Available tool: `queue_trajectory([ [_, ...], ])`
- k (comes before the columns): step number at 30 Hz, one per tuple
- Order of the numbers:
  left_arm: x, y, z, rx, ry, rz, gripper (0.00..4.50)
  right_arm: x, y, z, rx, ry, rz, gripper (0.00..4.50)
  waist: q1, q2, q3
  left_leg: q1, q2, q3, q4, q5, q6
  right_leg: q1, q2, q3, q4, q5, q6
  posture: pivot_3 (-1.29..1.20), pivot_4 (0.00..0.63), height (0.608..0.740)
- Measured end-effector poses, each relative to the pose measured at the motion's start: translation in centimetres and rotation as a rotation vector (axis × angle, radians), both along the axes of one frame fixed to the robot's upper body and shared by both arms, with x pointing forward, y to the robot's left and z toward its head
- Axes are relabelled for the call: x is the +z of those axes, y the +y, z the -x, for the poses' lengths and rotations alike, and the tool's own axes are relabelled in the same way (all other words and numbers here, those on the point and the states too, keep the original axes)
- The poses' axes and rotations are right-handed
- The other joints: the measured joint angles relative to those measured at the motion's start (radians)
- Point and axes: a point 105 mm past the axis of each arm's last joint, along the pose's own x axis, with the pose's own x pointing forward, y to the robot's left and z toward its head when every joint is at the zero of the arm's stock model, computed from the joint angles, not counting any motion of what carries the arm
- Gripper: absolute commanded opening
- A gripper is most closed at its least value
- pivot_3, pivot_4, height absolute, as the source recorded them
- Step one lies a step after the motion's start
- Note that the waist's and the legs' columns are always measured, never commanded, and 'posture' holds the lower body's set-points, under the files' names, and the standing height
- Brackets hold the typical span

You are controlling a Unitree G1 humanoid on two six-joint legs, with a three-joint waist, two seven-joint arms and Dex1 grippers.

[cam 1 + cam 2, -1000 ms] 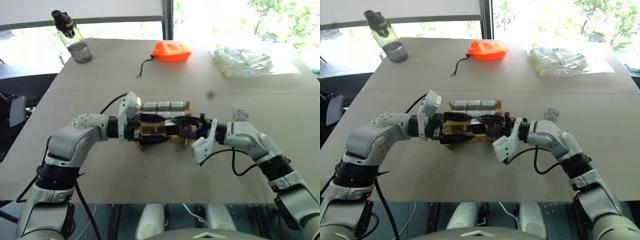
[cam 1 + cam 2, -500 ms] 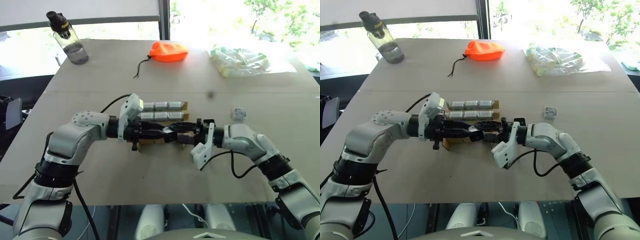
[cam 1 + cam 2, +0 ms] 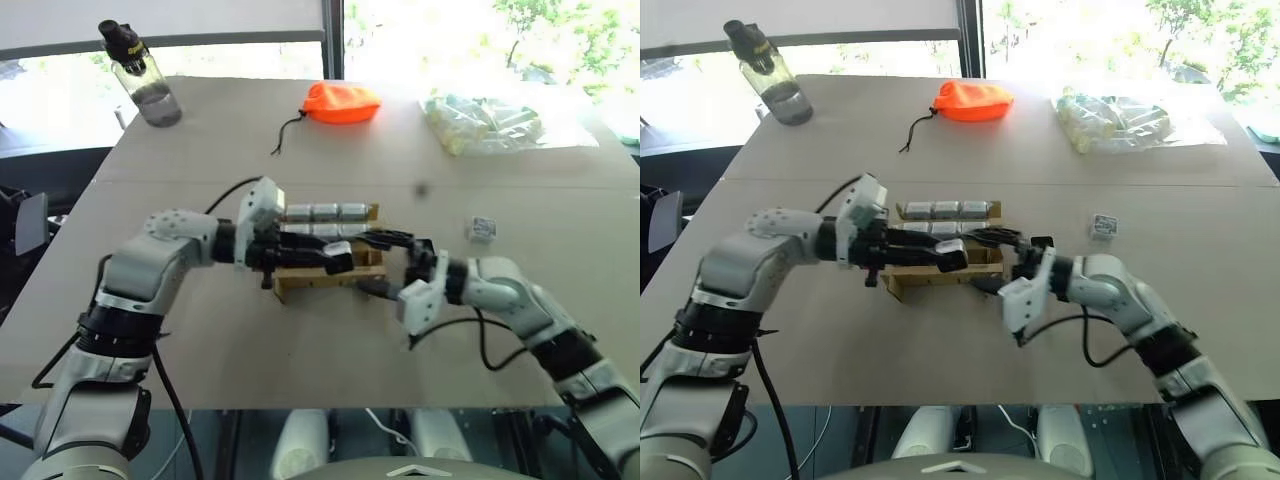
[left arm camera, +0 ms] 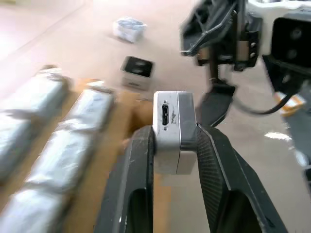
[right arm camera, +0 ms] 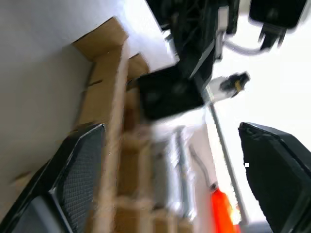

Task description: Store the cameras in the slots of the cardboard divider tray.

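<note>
2 end effectors meet over the cardboard divider tray (image 3: 325,272), which sits on the tan counter (image 3: 300,340). The left end effector (image 4: 173,145) is clamped on a silver-white camera (image 4: 174,131), its 2 black fingers pressing the sides; in the head views that camera (image 3: 949,247) hangs above the tray's near rows. The right end effector (image 3: 385,262) sits just beside the tray's right end with its fingers (image 5: 73,170) spread wide apart and nothing between them. The tray's 2 far rows hold wrapped silver-white cameras (image 3: 322,212) lying end to end. Another camera (image 4: 137,72) with a black face stands just past the tray's end. A small wrapped camera (image 3: 482,228) lies alone, well to the right. Far back on the counter are an orange drawstring pouch (image 3: 342,101), a clear bag (image 3: 485,122) of pale items, and a water bottle (image 3: 143,85).
</note>
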Motion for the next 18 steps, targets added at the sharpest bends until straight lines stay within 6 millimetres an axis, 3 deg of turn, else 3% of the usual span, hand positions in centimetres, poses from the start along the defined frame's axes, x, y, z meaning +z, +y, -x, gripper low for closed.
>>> queue_trajectory([
  [3, 0.7, 1.0, -0.2, 0.006, -0.063, -0.002, 0.68, -1.2, -2.0, 1.3, -0.065, 0.264, -0.109, 4.37, -0.001, 0.0, 0.0, 0.001, 0.0, 0.0, 0.0, 0.0, 0.0, 0.0, 0.0, 0.0, 0.001, 0.0, 0.0, 0.0, 0.15, 0.726],
  [8, 0.5, 2.1, 0.3, -0.015, -0.079, -0.007, 0.68, -1.3, -4.6, 3.6, -0.112, 0.682, -0.358, 4.37, -0.005, 0.0, 0.0, 0.002, 0.001, 0.0, 0.001, 0.0, 0.001, 0.001, 0.001, 0.001, 0.001, 0.0, 0.0, 0.0, 0.15, 0.726],
  [11, -0.4, 2.5, 0.7, -0.025, -0.073, -0.028, 0.68, -1.1, -6.2, 4.6, -0.098, 0.821, -0.462, 4.37, -0.001, -0.001, 0.0, 0.003, 0.001, -0.001, 0.001, -0.001, 0.001, 0.002, 0.001, 0.0, 0.001, 0.0, 0.0, 0.0, 0.15, 0.726],
  [18, -0.7, 3.1, 0.9, -0.065, -0.111, -0.041, 0.68, -1.1, -8.0, 5.4, -0.073, 0.899, -0.565, 4.37, 0.013, -0.001, 0.0, 0.002, 0.001, 0.0, 0.001, -0.001, 0.002, 0.002, 0.001, 0.0, 0.0, 0.0, 0.0, 0.0, 0.15, 0.726],
])
